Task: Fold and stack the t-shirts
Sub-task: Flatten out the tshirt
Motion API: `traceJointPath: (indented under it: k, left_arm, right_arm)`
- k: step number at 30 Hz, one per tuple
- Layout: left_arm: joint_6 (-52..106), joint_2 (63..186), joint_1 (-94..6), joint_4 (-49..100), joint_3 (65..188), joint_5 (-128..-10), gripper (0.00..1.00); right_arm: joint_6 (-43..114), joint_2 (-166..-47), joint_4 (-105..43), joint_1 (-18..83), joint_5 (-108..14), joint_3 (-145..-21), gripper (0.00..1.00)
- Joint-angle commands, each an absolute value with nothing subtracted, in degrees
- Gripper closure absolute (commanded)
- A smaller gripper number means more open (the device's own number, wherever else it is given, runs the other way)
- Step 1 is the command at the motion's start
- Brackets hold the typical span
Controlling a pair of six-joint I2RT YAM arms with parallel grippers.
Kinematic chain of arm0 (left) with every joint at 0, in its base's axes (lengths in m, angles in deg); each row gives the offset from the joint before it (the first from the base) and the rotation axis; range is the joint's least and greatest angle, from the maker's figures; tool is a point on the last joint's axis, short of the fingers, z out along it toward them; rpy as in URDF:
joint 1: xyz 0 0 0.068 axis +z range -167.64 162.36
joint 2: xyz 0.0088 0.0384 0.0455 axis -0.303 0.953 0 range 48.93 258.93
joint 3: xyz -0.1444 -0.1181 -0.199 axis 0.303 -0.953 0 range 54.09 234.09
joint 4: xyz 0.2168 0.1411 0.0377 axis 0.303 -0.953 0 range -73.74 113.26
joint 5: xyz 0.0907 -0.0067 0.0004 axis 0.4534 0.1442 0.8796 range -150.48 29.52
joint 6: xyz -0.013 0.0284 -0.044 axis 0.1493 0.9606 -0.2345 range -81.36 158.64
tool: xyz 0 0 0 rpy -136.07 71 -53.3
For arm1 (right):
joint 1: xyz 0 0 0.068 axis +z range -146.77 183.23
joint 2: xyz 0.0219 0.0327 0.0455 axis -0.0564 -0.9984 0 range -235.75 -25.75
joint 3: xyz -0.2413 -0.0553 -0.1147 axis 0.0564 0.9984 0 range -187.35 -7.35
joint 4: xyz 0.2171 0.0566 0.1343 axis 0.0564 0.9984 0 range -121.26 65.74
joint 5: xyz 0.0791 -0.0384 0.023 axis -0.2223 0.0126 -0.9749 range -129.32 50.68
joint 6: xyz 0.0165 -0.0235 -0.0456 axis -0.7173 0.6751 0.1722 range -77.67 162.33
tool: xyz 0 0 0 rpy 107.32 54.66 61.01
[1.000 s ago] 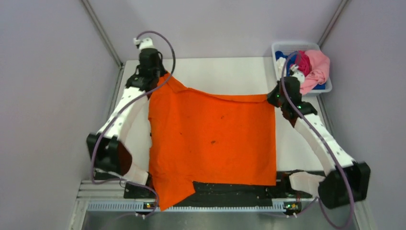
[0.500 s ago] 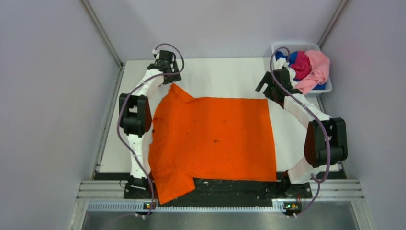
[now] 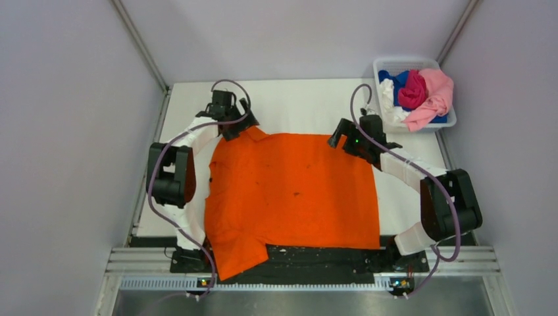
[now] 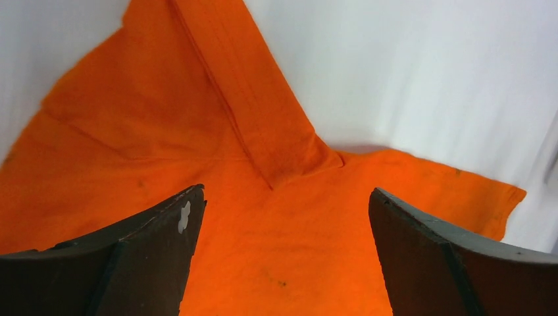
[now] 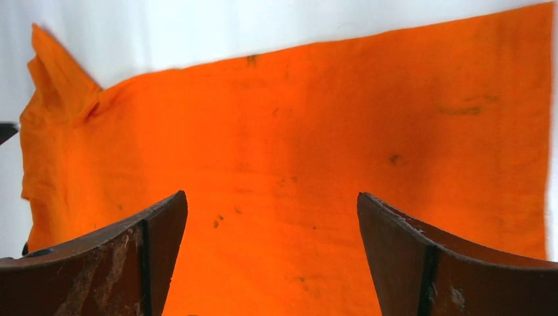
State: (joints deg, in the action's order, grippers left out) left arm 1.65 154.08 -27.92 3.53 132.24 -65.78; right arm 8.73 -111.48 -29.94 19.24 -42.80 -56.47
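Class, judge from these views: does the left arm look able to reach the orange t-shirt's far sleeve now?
Probably yes. The left arm sits at that sleeve of the orange t-shirt, jaws open and empty with the sleeve just ahead of them, and nothing lies between.

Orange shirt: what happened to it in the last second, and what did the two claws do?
The left claw and right claw let go of the far corners of the orange shirt, which settled flat on the table. Both claws, now open, moved inward above its far edge. The bin of other shirts stayed put.
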Motion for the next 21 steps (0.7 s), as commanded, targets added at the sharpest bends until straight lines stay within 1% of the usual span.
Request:
traceJointPath:
  k: [1, 12, 21]
  left_arm:
    - [-3.6, 158.4, -28.0, 12.6, 132.6, -73.6, 0.01]
    - [-6.1, 166.9, -28.1, 15.6, 137.4, -74.8, 0.01]
    - [-8.2, 169.8, -28.3, 19.5, 140.6, -77.3, 0.01]
  right_arm:
    - [9.4, -114.9, -33.7, 20.3, -47.3, -56.9, 0.01]
    - [10.4, -116.1, -31.4, 20.5, -45.5, -55.6, 0.01]
    - [10.6, -116.9, -29.0, 20.5, -44.9, -56.1, 0.01]
